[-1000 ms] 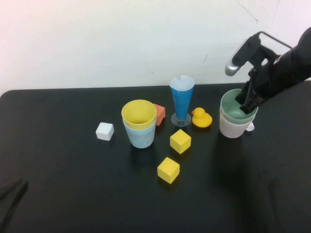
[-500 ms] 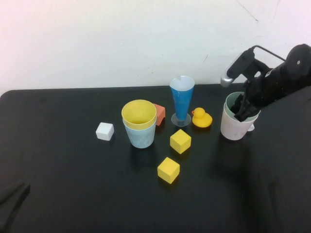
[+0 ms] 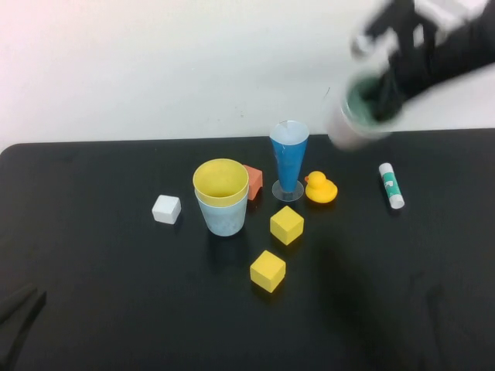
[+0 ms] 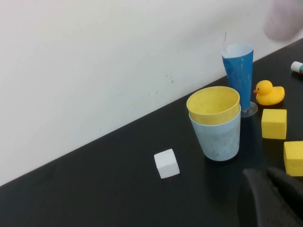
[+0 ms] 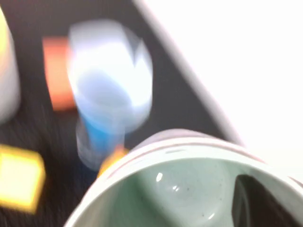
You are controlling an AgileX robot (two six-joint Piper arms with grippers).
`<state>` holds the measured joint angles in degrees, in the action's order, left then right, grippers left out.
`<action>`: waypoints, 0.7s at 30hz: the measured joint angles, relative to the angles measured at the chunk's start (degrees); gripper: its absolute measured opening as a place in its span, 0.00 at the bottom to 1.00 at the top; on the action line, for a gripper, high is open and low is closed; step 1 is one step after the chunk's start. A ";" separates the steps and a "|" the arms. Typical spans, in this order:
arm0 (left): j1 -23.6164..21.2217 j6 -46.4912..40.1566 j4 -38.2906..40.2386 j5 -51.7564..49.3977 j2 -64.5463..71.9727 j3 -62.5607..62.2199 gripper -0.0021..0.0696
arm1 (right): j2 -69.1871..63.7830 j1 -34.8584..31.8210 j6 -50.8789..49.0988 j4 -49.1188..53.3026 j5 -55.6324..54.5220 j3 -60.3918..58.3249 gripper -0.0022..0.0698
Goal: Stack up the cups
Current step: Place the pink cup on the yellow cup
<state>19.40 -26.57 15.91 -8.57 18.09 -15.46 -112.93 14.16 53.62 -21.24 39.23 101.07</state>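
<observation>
The right gripper (image 3: pixel 384 99) hangs high above the table's (image 3: pixel 93 309) far right, clamped on the rim of the mint green cup (image 3: pixel 370 99), which sits nested in the pale pink cup (image 3: pixel 344 127); both are off the surface. The yellow cup (image 3: pixel 220 180) rests inside the light blue cup (image 3: pixel 224 218) at centre. The left gripper (image 3: pixel 17 313) hangs high at the near left corner; its fingers are shut.

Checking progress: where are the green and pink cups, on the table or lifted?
Lifted: the right gripper holds the green cup, nested in the pink cup, above the table.
</observation>
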 joint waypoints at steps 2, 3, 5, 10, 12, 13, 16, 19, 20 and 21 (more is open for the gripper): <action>0.00 0.00 0.00 0.14 0.00 0.00 0.03 | 1.97 2.74 1.69 -1.07 0.59 4.63 0.14; 0.00 0.00 0.00 0.35 0.00 0.00 0.03 | 2.65 4.51 2.60 -1.48 1.00 7.00 0.13; 0.00 0.00 0.00 1.03 0.00 0.00 0.03 | 2.93 8.04 4.15 -1.97 1.66 10.64 0.13; 0.00 0.00 0.00 2.19 0.00 0.00 0.03 | -1.79 15.46 5.47 -2.78 2.85 13.94 0.13; 0.00 0.00 0.00 2.19 0.00 0.00 0.03 | -4.93 16.58 5.60 -2.55 3.11 13.94 0.13; 0.00 0.00 0.00 2.19 0.00 0.00 0.03 | -6.66 16.90 5.59 -2.17 3.21 13.94 0.13; 0.00 0.00 0.00 2.19 0.00 0.00 0.03 | -10.50 17.00 5.26 -1.58 2.95 13.82 0.13; 0.00 0.00 0.00 2.19 0.00 0.00 0.03 | -11.90 17.00 4.87 -1.15 2.62 13.82 0.13; 0.00 0.00 0.00 2.19 0.00 0.00 0.03 | -12.13 17.00 4.77 -1.15 2.61 13.82 0.13; 0.00 0.00 0.00 2.19 0.00 0.00 0.03 | -12.24 17.00 4.77 -1.15 2.51 13.82 0.13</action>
<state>19.40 -26.57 15.91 -6.38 18.09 -15.46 -125.17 31.15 58.39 -22.39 41.74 114.89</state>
